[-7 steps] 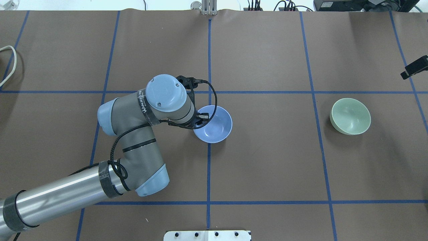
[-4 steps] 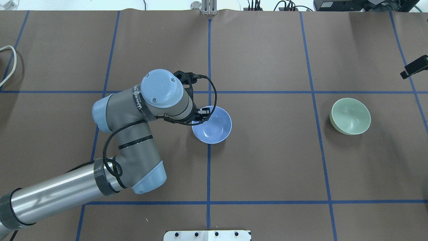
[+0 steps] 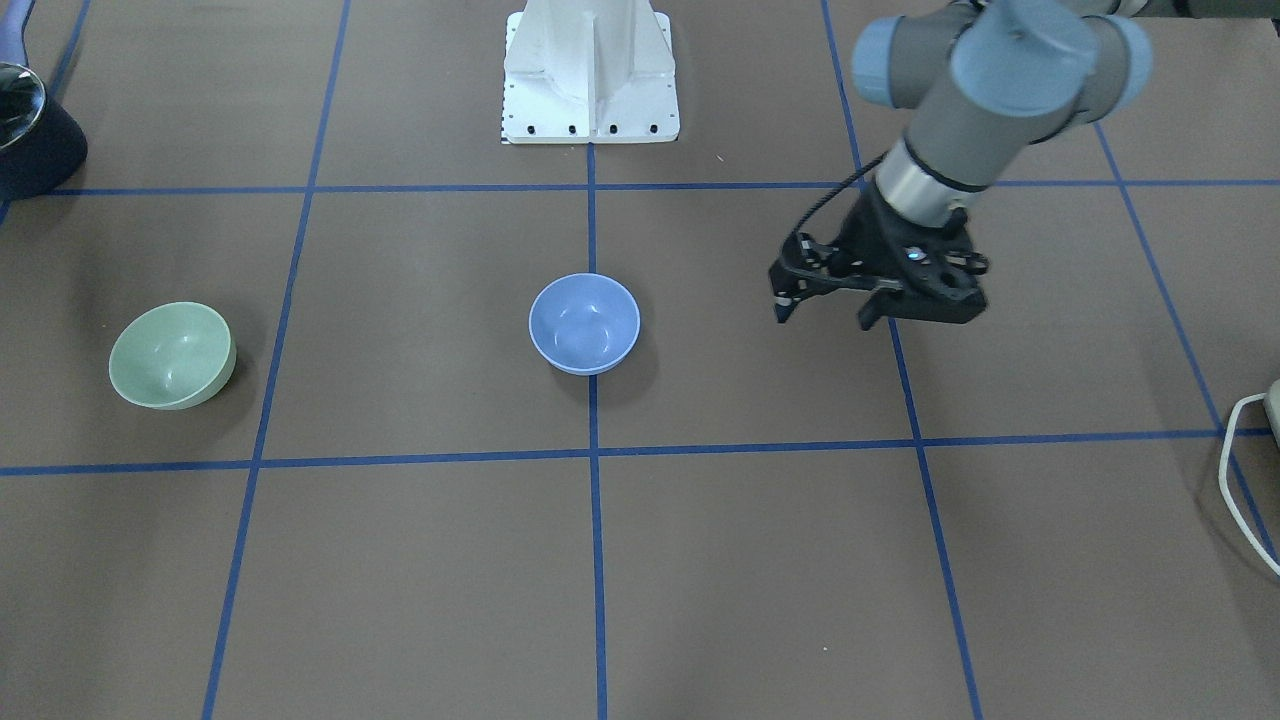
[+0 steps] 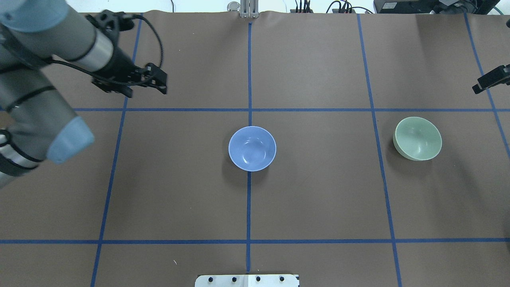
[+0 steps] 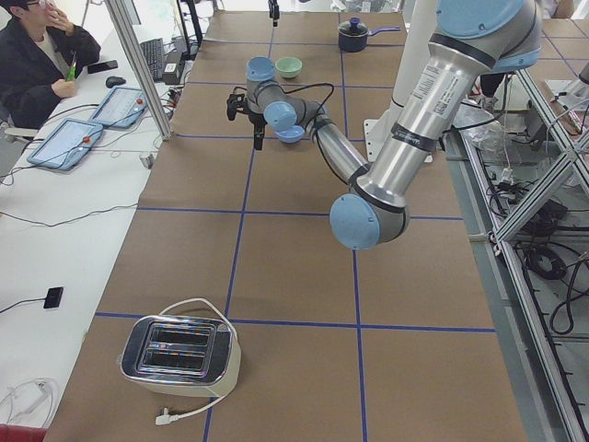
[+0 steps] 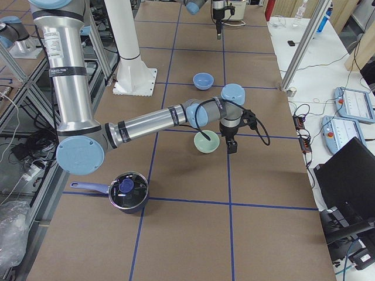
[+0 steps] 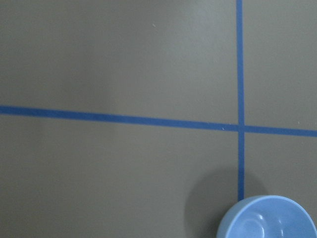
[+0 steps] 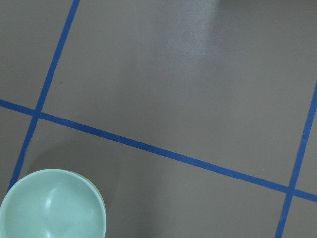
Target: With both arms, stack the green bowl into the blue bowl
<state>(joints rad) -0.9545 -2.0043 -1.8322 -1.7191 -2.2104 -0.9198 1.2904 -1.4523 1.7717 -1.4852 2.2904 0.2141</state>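
The blue bowl [image 4: 252, 148] stands upright at the table's middle on a blue tape line, and shows in the front view [image 3: 585, 322] and the left wrist view [image 7: 270, 219]. The green bowl [image 4: 417, 138] stands apart on the right side; it also shows in the right wrist view [image 8: 52, 206]. My left gripper [image 4: 145, 91] is open and empty, raised at the far left away from the blue bowl, and its jaws stand apart in the front view [image 3: 826, 310]. My right gripper [image 4: 492, 83] shows only partly at the right edge, beyond the green bowl; it is open and empty.
The white pedestal [image 3: 590, 70] stands at the robot's side of the table. A dark pot [image 6: 128, 190] sits at the right end. A toaster [image 5: 179, 354] and its white cable [image 3: 1240, 470] lie at the left end. An operator sits beside the table.
My left arm has pulled away from the blue bowl's rim and swung up and to the far left. The blue bowl stays at the middle. The green bowl has not moved.
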